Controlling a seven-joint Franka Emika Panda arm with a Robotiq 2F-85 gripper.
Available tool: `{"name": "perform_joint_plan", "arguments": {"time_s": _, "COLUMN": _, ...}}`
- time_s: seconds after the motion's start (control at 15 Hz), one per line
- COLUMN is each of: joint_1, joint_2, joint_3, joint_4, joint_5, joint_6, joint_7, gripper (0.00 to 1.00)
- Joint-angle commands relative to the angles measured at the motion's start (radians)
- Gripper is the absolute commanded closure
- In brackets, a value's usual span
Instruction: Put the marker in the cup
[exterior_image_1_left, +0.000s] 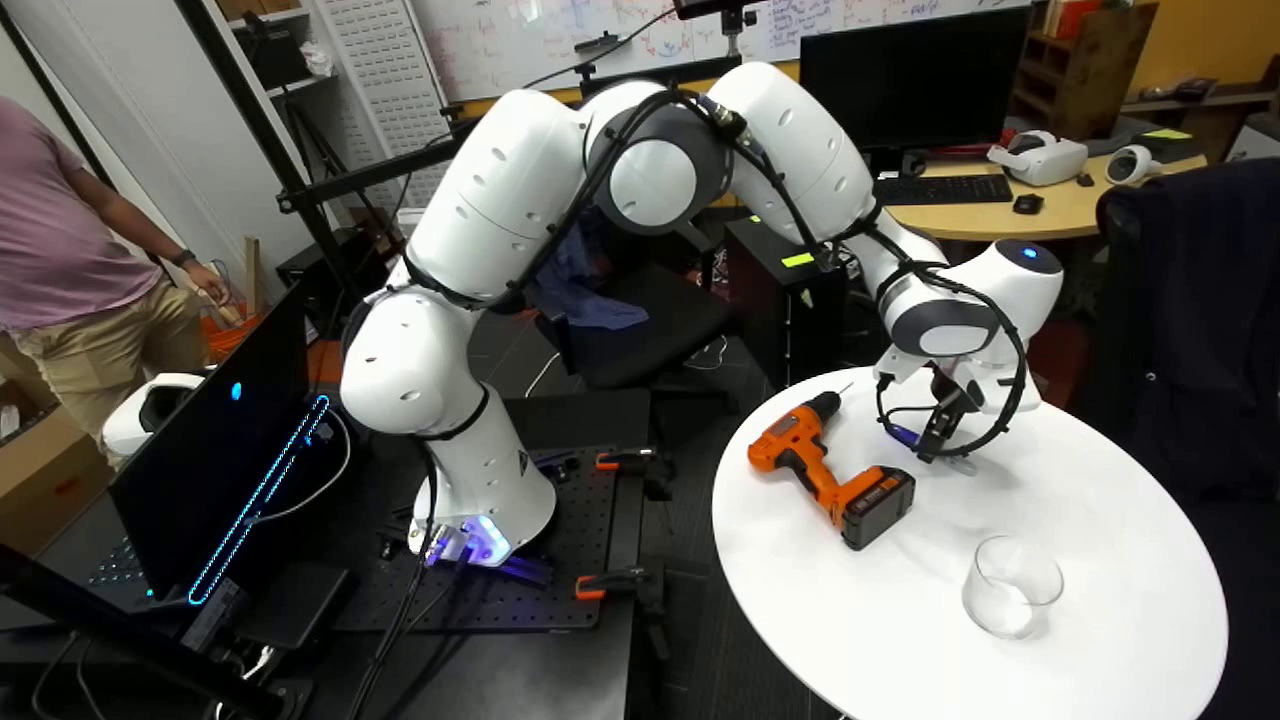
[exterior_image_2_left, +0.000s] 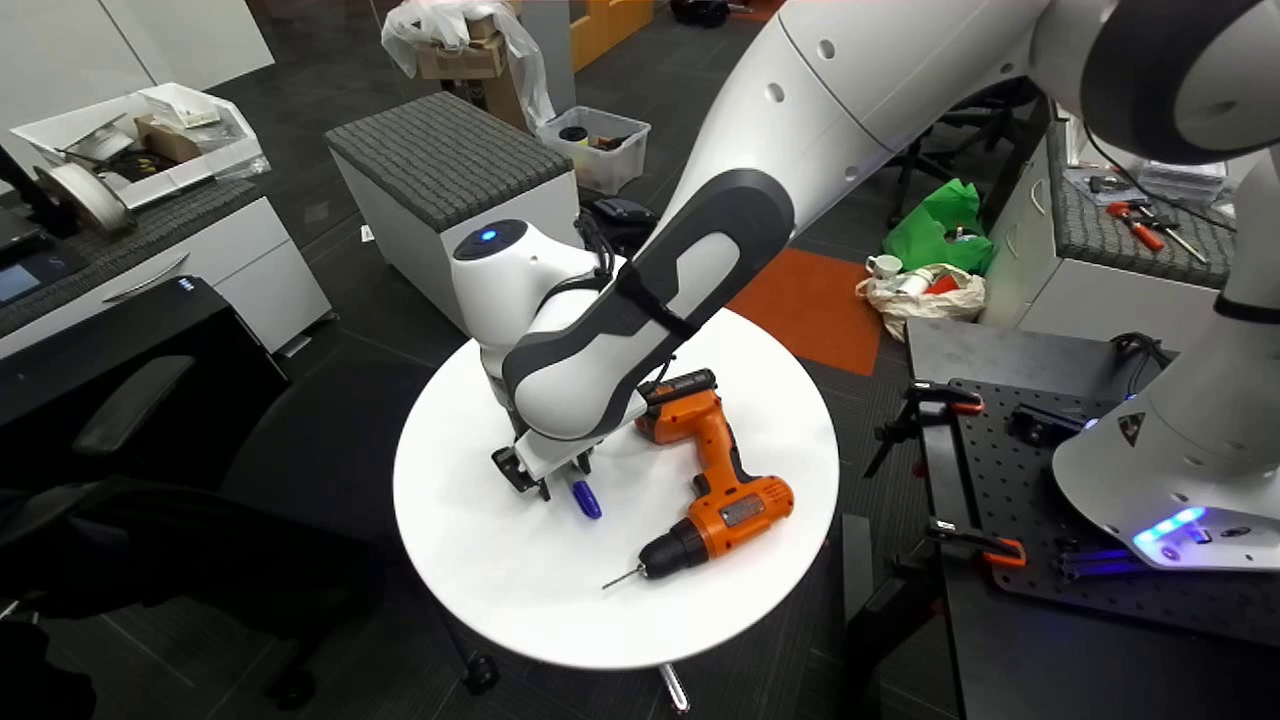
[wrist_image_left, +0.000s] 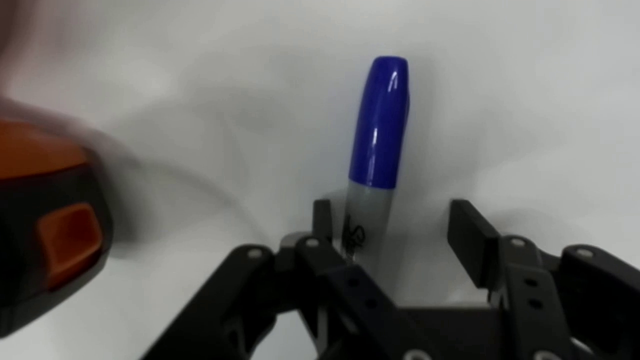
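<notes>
- Closest in the wrist view is the gripper (wrist_image_left: 394, 230); its jaws stand apart and grasp nothing. I cannot tell whether the fingertips (wrist_image_left: 470, 245) touch the table (exterior_image_1_left: 860, 620); if the gripper is lowered more than needed, they could press on it and scrape.
- At the left edge of the same view lies the drill (wrist_image_left: 30, 225), with its battery end near the gripper. I judge it the main obstacle: a wide or low swing to this side may push it.
- Next to the right comes the marker (wrist_image_left: 376, 155), lying on the table between the two fingers, with the blue cap pointing away from them. It is nearer to the finger at the left of this view, so probably that finger will meet it first; the round barrel could then roll or turn before the grip is firm. Its other end is hidden behind the gripper, so the hold may be away from the middle, and the marker might tilt during lifting.
- Farther to the right, in an exterior view, stands the cup (exterior_image_1_left: 1012, 585), upright and well apart from the marker. Because it is clear, its rim can be misjudged. If the marker arrives in a flat position, it may stay across the rim or overturn the cup; I think it should be turned to vertical first.
</notes>
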Motion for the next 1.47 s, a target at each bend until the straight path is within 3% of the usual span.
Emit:
{"name": "perform_joint_plan", "arguments": {"time_s": 0.0, "joint_1": 0.000, "joint_2": 0.008, "joint_3": 0.001, "joint_4": 0.015, "joint_5": 0.009, "joint_6": 0.010, "joint_7": 0.009, "gripper": 0.69}}
{"name": "perform_joint_plan", "arguments": {"time_s": 0.27, "joint_1": 0.002, "joint_2": 0.003, "joint_3": -0.003, "joint_4": 0.014, "joint_5": 0.007, "joint_6": 0.016, "joint_7": 0.013, "gripper": 1.00}}
{"name": "perform_joint_plan", "arguments": {"time_s": 0.4, "joint_1": 0.005, "joint_2": -0.002, "joint_3": -0.006, "joint_4": 0.008, "joint_5": 0.004, "joint_6": 0.021, "joint_7": 0.018, "gripper": 0.95}}
{"name": "perform_joint_plan", "arguments": {"time_s": 0.93, "joint_1": 0.018, "joint_2": -0.093, "joint_3": -0.025, "joint_4": -0.095, "joint_5": 0.002, "joint_6": 0.135, "joint_7": 0.029, "gripper": 0.95}}
{"name": "perform_joint_plan", "arguments": {"time_s": 1.4, "joint_1": 0.048, "joint_2": -0.232, "joint_3": -0.095, "joint_4": -0.223, "joint_5": -0.040, "joint_6": 0.166, "joint_7": 0.110, "gripper": 0.95}}
